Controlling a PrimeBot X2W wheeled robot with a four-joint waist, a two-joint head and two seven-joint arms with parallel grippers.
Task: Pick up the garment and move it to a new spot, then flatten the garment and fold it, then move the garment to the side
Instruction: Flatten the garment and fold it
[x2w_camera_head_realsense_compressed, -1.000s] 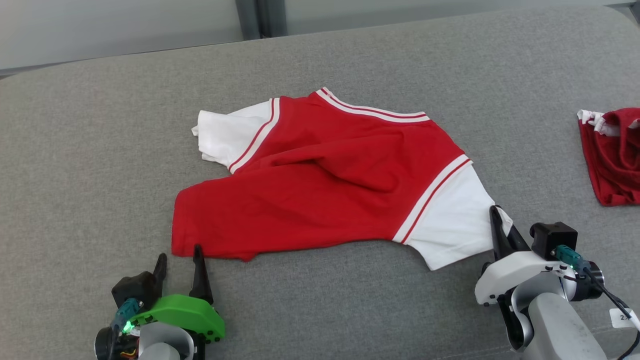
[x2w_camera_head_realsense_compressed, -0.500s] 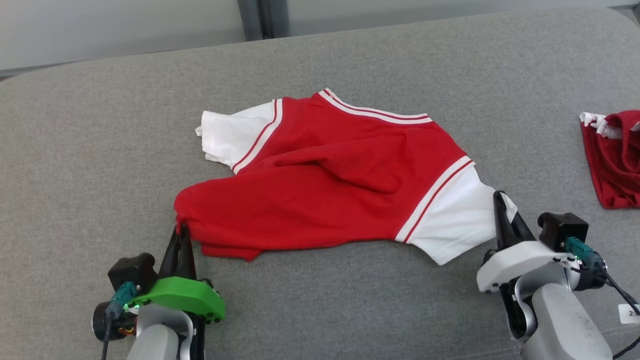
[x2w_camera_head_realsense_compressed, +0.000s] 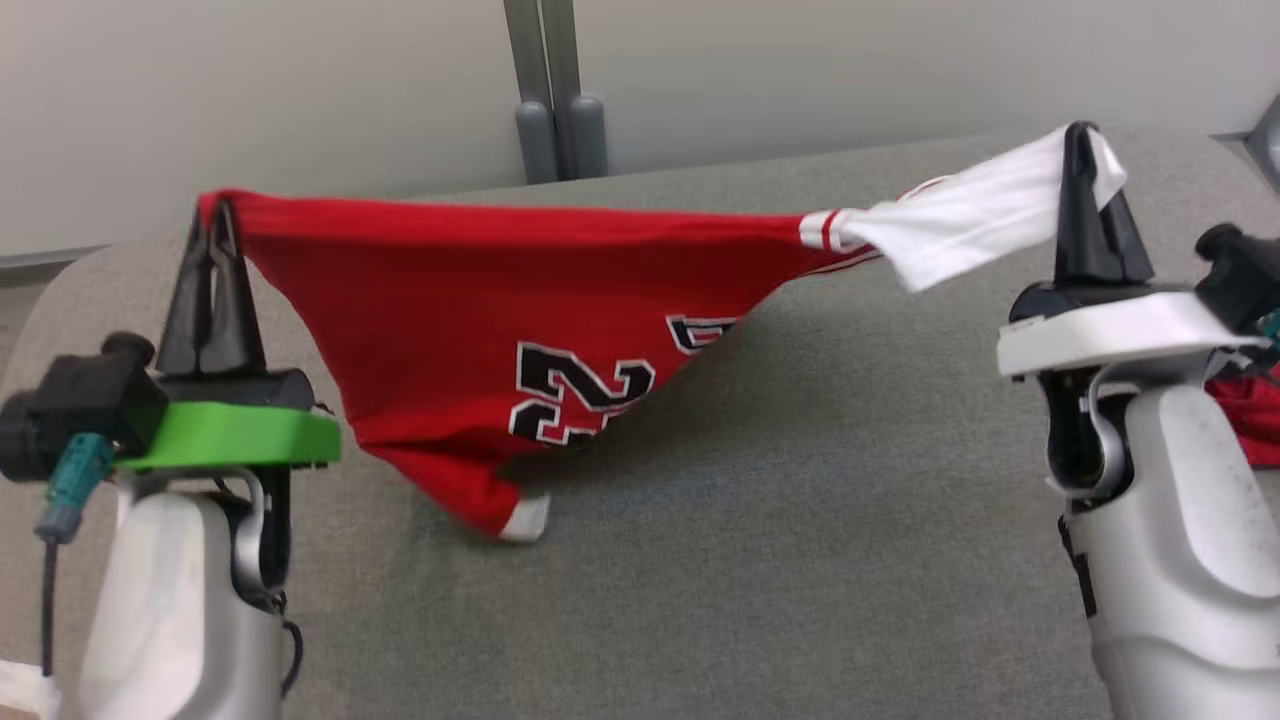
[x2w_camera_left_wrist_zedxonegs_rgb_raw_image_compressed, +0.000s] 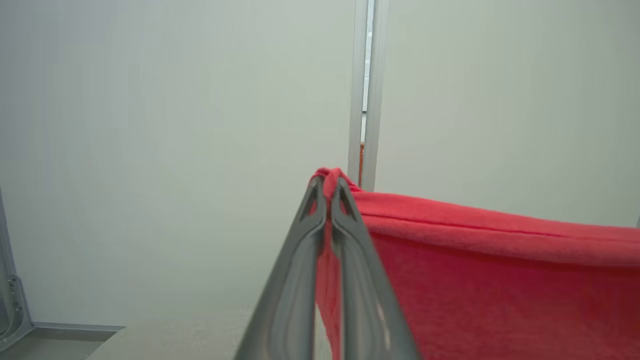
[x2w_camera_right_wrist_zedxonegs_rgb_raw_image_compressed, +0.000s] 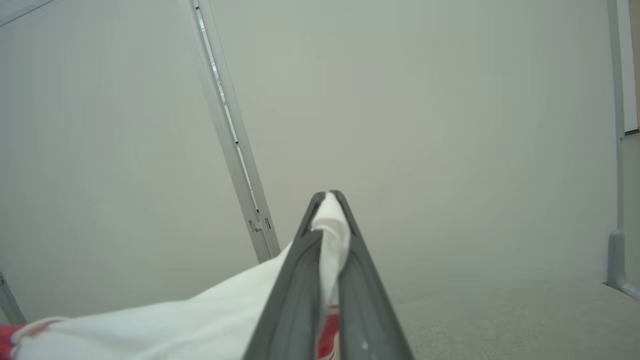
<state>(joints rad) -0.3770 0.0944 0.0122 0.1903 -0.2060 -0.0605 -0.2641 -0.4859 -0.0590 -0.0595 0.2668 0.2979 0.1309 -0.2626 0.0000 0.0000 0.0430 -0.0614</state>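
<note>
Garment (x2w_camera_head_realsense_compressed: 450, 300) hangs stretched between both grippers above the grey cushion (x2w_camera_head_realsense_compressed: 800, 520), long axis left-right; left gripper (x2w_camera_head_realsense_compressed: 215, 208) pinched tight on a red corner, right gripper (x2w_camera_head_realsense_compressed: 1082, 132) likewise on the white sleeve. Judged: neither arm nearer; both must travel together

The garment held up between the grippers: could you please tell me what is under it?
Under the garment lies the grey upholstery, shadowed by it. Its lowest corner, with the white label, hangs close to that surface. The upholstery behind the hanging red cloth is covered.
</note>
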